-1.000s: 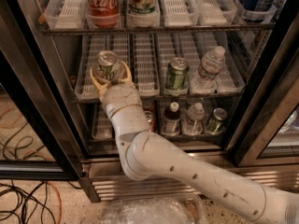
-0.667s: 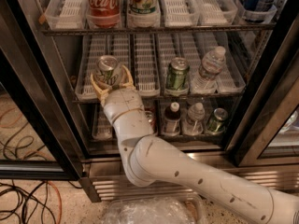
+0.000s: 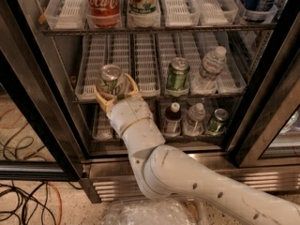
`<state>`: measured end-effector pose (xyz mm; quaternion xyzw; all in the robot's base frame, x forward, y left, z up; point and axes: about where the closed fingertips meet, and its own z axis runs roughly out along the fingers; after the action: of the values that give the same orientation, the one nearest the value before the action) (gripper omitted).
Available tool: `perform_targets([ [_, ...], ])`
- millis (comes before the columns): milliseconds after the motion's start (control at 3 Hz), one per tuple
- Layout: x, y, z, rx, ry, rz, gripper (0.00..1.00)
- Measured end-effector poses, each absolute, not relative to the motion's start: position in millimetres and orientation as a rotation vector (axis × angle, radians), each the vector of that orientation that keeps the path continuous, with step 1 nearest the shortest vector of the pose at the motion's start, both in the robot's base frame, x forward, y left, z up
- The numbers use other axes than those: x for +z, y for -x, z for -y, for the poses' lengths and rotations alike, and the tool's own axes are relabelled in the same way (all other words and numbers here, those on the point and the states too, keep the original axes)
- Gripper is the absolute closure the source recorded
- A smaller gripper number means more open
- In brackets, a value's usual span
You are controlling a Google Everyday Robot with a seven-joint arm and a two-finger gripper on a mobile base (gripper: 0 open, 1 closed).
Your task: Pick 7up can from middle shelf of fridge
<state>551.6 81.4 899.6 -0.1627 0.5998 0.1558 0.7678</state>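
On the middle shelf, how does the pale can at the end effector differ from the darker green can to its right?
The pale can is silver-white with green markings; the green can is darker green all over. The pale can sits at the left of the middle shelf, gripped by the end effector; the green can stands free near the centre, untouched. Both are small soda cans with shiny silver tops.

The matt cream gripper point(image 3: 114, 89), at the left of the white-plastic-and-wire middle shelf point(image 3: 143, 60), clasps the glossy metal 7up can point(image 3: 110, 78).
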Motion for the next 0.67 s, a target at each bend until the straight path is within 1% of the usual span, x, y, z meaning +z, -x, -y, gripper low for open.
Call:
perform_targets([
  [667, 874.8, -528.5, -62.2, 0.395, 0.53, -1.367, 1.0],
])
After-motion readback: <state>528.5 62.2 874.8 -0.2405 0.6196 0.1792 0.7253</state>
